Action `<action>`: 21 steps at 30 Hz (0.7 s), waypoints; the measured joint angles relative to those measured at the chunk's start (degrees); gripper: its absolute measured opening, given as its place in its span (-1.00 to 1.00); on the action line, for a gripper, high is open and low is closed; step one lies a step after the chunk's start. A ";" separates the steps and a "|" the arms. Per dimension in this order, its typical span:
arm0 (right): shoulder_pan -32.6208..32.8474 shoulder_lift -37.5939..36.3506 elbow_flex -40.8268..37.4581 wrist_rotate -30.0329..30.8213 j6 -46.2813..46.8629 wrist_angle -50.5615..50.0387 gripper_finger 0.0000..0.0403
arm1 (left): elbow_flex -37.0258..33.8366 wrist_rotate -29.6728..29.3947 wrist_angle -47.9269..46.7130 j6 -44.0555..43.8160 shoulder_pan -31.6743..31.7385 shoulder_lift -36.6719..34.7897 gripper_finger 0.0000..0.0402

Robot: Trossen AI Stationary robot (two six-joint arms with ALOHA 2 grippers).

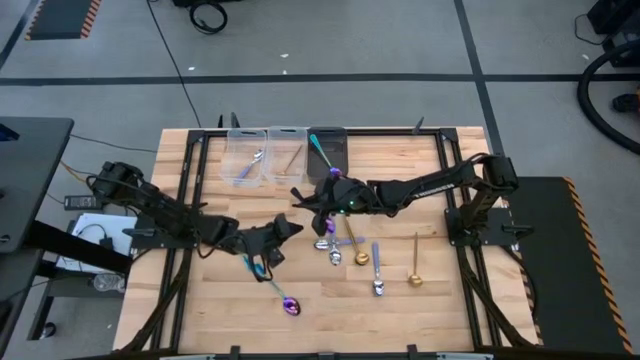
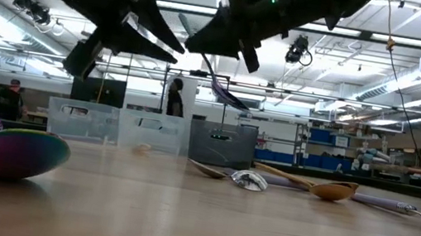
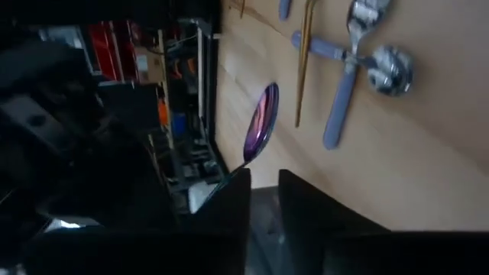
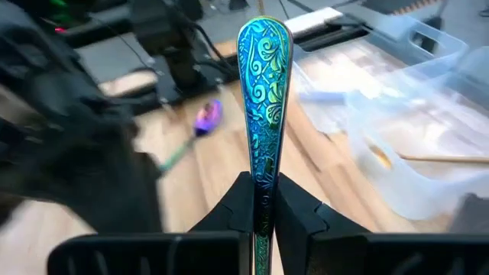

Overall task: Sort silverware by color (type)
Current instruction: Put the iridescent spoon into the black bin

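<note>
My right gripper (image 4: pixel 263 200) is shut on an iridescent spoon (image 2: pixel 226 89) above the middle of the table. The spoon has a teal-blue handle and a purple bowl (image 3: pixel 261 122). My left gripper (image 3: pixel 265 195) stands open just short of that bowl, and the gap between its fingers holds nothing. In the high view the two grippers face each other, left (image 1: pixel 285 232) and right (image 1: pixel 318 207). A second teal-handled, purple-bowled spoon (image 1: pixel 275 288) lies flat on the table near the front. Lilac-handled (image 1: pixel 376 262) and gold (image 1: pixel 413 262) spoons lie to the right. My right gripper pinches the spoon's teal-blue handle (image 4: pixel 263 164) between its two fingers, partway along its length. The patterned wide end (image 4: pixel 264 46) sticks out past the fingertips. The spoon is lifted clear of the table and slants, with the bowl (image 2: pixel 234 99) as its lowest part.
Three bins stand along the far edge. Two are clear, one (image 1: pixel 245 155) holding a lilac-handled spoon and one (image 1: pixel 288 150) a gold one. The dark bin (image 1: pixel 330 150) holds a teal spoon. More spoons (image 1: pixel 335 250) lie crossed under the right gripper. A person stands in the room beyond.
</note>
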 joint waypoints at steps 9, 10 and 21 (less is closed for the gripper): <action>-1.93 -0.20 0.02 -1.80 -0.19 -1.80 -0.80 | 0.02 -3.14 -6.82 -17.11 -1.23 0.00 -0.26; -2.18 -0.20 0.02 -1.80 -0.19 -1.97 -0.79 | 0.02 -3.14 -8.22 -18.98 -1.23 0.00 -0.23; -4.77 -0.34 0.02 -4.81 -0.19 -2.71 -0.79 | 0.02 -6.75 -19.51 -33.19 -3.14 -0.42 -0.20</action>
